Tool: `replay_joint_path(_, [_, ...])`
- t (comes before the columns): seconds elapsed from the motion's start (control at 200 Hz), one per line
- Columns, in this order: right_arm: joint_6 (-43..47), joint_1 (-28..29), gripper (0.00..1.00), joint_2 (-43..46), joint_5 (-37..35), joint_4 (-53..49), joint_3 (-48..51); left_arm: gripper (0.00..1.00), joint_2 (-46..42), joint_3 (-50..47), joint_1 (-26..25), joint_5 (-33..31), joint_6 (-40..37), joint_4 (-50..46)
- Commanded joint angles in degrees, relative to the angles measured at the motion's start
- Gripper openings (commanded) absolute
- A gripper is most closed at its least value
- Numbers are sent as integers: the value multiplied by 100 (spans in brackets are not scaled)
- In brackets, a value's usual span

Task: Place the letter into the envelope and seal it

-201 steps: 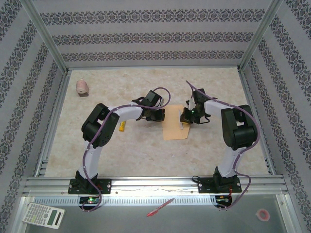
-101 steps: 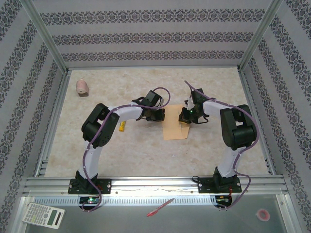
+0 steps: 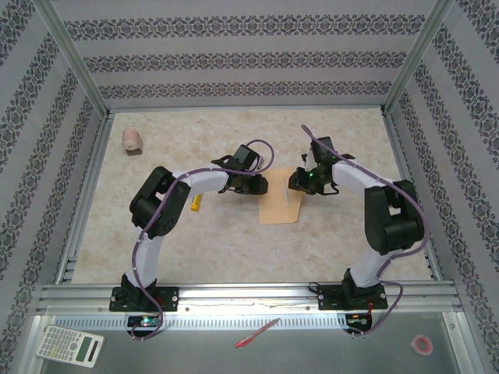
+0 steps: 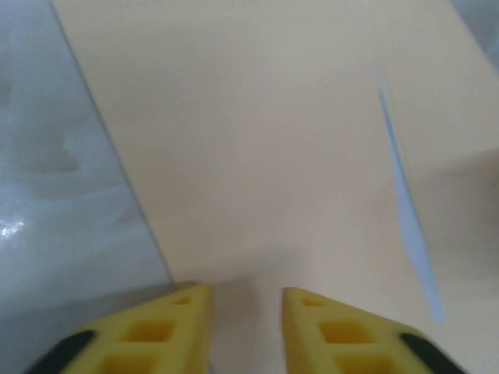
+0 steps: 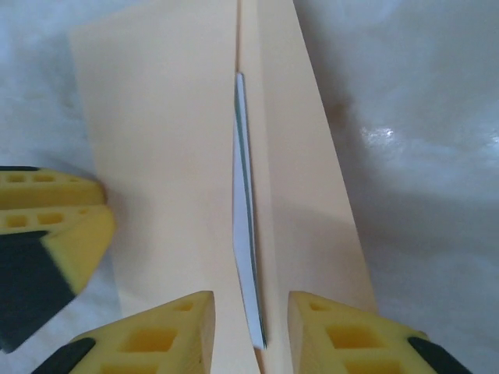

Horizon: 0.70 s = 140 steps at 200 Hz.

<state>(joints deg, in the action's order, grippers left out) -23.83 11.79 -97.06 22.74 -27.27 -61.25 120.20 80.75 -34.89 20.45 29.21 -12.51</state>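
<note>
Envelope (image 3: 282, 204): flat on the table (image 3: 156, 226) between my 2 arms.
Letter (image 5: 245, 234): tucked inside the envelope, 1 thin green-edged sliver showing along the crease.
Left gripper (image 4: 245, 312): jaws slightly parted over the envelope's edge, holding nothing. I judge it is placed to steady the envelope.
Right gripper (image 5: 251, 327): jaws parted astride the sliver's end, gripping nothing.

Both arms reach forward, elbows raised, forearms turned inward toward each other. Left gripper (image 4: 245, 300) tilted down, yellow fingers (image 4: 175, 315) slightly parted, narrow gap between. Right gripper (image 5: 251, 308) close opposite, tilted down, jaws likewise slightly parted.
</note>
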Motion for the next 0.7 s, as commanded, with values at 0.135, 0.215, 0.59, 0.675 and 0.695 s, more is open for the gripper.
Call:
replay_joint_path(0.135, [12,-11,35,611,-236,-359,-253,61,-824,-109,-71,-221,-146,-217])
replay_joint_path(0.215, [-25,-19,37,718,-235,-358,-264,68,-1091,-52,-62,-264,-224,-343])
replay_joint_path(0.59, [-202,-2,42,732,-57,-214,-270,75,-2343,-187,312,-611,-598,-1072])
replay_joint_path(0.675, [-242,16,43,714,-44,-166,-283,79,-2675,-328,494,-798,-703,-1340])
replay_joint_path(0.695, [-252,24,44,706,-28,-155,-286,80,-2745,-359,546,-837,-733,-1420])
